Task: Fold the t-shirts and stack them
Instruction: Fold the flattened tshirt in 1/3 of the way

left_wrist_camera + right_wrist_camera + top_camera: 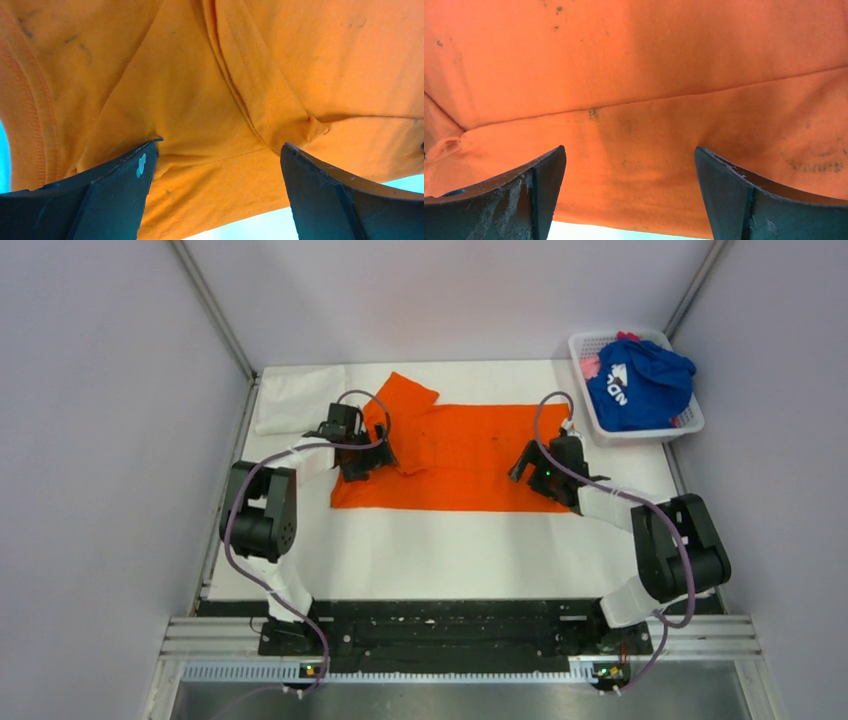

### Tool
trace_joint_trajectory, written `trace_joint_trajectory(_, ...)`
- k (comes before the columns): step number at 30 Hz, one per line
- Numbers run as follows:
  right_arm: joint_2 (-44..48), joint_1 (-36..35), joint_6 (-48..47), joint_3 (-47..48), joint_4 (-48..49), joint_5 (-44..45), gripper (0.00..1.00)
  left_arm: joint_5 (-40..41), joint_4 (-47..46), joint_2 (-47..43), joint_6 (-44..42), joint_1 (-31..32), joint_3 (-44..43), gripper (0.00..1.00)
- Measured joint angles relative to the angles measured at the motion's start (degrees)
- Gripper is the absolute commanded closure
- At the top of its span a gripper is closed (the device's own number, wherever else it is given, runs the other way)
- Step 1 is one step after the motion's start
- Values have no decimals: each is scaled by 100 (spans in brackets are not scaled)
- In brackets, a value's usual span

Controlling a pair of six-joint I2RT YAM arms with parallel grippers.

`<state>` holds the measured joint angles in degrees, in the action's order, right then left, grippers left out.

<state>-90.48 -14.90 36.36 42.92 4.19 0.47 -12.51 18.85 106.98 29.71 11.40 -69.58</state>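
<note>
The orange t-shirt (455, 455) lies flat on the white table, partly folded, with a sleeve sticking out at its back left. My left gripper (362, 462) is open over the shirt's left end; in the left wrist view (220, 150) its jaws stand wide apart over a sleeve seam of the orange cloth (200, 90). My right gripper (528, 465) is open over the shirt's right end; in the right wrist view (630, 152) its jaws straddle a fold edge of the orange cloth (634, 65). The blue t-shirt (640, 385) with white lettering lies in the basket, a pink one (590, 366) beneath it.
A white plastic basket (690, 423) stands at the back right corner. A folded white cloth (295, 398) lies at the back left. Grey walls enclose the table on both sides and at the back.
</note>
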Motion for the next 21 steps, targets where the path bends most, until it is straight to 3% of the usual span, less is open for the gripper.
trace_joint_trajectory(7,1320,-247,446,-1320,155,-24,1,79,-573,-1215,216,4,1633,1)
trace_joint_trajectory(14,3128,-918,999,-2271,-868,-57,1,184,-247,-2734,535,28,3032,1)
trace_joint_trajectory(21,4122,-1010,1182,-2496,-1451,-186,1,463,573,-3370,883,433,3215,1)
